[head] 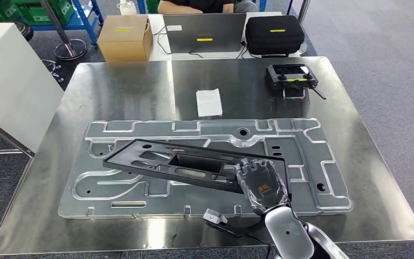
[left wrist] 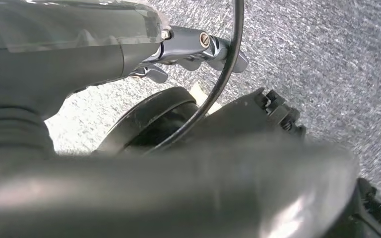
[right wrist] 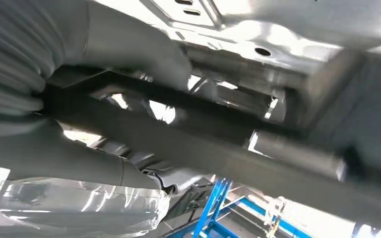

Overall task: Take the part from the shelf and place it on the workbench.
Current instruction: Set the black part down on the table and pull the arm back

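Note:
The long black plastic part (head: 183, 164) lies slantwise on a large silver stamped panel (head: 312, 162) that covers the middle of the steel workbench (head: 124, 86). My right hand (head: 261, 183), wrapped in clear film, rests against the part's right end from the near side. In the right wrist view the thumb and fingers of my right hand (right wrist: 54, 144) rest open against the black part (right wrist: 218, 148), with the silver panel (right wrist: 278, 29) beyond it. My left hand (left wrist: 79, 54) hangs over grey carpet with its fingers (left wrist: 198, 42) stretched out and nothing in it.
A white paper slip (head: 209, 102) and a black controller (head: 291, 77) lie on the far half of the workbench. Behind it stand a cardboard box (head: 125, 36), a laptop (head: 205, 32) and a black case (head: 275, 33), with a person seated there. A white cabinet (head: 5, 81) stands left.

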